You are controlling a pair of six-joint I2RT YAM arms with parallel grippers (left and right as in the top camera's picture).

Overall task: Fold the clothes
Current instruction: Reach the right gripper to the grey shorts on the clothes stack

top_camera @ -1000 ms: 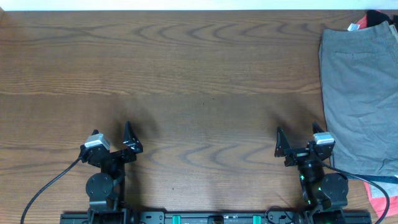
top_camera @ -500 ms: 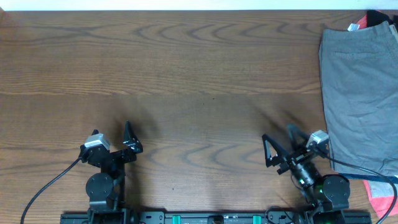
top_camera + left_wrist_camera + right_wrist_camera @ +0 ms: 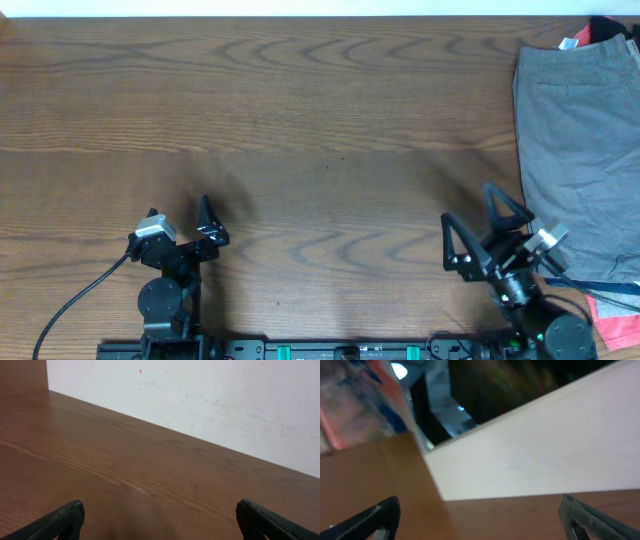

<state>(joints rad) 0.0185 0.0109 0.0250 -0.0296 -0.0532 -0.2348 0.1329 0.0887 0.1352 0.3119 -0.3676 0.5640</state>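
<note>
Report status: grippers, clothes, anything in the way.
Left gripper open, empty. Right gripper open, empty, fingers short of the grey shorts. Shorts flat, unfolded, at right edge of the table. Nothing between them.

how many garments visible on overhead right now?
4: grey shorts along the right edge; a dark piece peeking out at the far right corner; a red piece at the near right corner; a light blue-grey piece under the shorts' near edge. More may be hidden or off frame.

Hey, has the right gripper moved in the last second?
Yes. The right gripper swung rightward, its wrist now reaching the grey shorts' left edge.
</note>
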